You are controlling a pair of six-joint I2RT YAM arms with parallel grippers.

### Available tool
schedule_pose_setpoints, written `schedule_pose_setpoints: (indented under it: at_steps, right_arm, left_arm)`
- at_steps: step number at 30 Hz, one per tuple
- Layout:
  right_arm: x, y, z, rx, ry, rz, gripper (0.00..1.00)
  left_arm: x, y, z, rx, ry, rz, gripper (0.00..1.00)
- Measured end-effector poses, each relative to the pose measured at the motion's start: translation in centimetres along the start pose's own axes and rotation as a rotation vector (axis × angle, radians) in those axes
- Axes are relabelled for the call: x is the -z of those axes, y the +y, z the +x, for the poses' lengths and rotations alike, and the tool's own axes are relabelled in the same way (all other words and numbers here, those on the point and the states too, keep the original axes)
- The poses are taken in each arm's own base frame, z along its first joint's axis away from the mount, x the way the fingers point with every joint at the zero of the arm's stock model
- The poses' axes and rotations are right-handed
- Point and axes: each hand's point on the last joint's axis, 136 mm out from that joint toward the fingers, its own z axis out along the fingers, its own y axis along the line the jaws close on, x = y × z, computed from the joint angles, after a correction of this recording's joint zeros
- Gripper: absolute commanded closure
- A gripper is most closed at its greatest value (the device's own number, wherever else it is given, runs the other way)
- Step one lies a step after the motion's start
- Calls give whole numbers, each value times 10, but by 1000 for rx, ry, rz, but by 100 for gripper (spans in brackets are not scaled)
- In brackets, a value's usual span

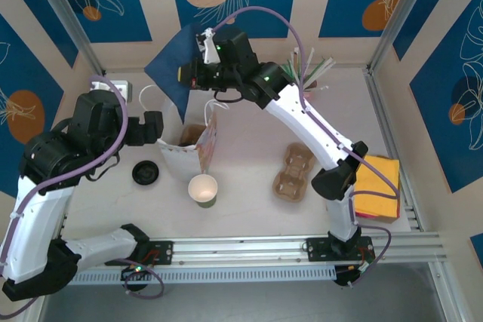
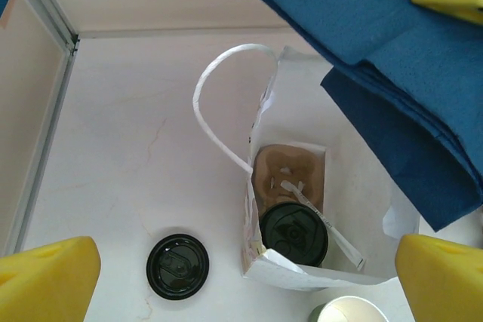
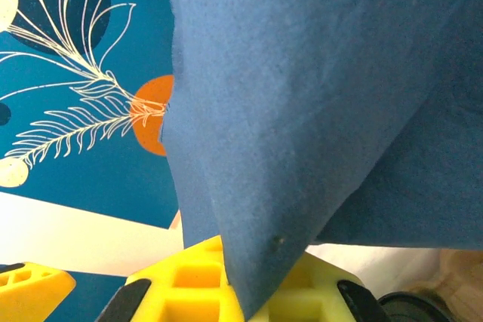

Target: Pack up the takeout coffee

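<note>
In the left wrist view the white bag (image 2: 259, 133) at lower centre is open from above, but the takeout coffee (image 2: 293, 233), a brown carrier (image 2: 281, 171) and a wrapped straw (image 2: 326, 224) crowd its floor. A blue cloth (image 2: 362, 28) hangs across the upper right, reaching the bag's right edge. The table (image 2: 128, 126) at left is bare down to a loose lid (image 2: 177, 265) at lower left

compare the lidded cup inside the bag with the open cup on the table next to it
The takeout coffee is lidded in black; the open cup has no lid, so its white inside shows. The takeout coffee sits inside the white bag, by brown cardboard; the open cup stands on the table just outside it. A white wrapped stick lies across the takeout coffee; nothing rests on the open cup. Both stand upright.
</note>
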Motion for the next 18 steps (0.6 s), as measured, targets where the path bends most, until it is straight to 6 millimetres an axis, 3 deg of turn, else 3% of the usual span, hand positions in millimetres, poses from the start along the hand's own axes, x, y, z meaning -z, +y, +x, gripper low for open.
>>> schedule_pose_setpoints:
  at_steps: [4,12,18]
  right_arm:
    - [-10,-11,15,-38,45,15,100]
    - [-32,-52,50,-104,137,95,100]
    - [-34,-54,54,-91,152,89,100]
  left_arm:
    - [0,1,1,-1,0,-3,0]
    - [0,1,1,-1,2,-4,0]
    - [-1,1,2,-2,3,-4,0]
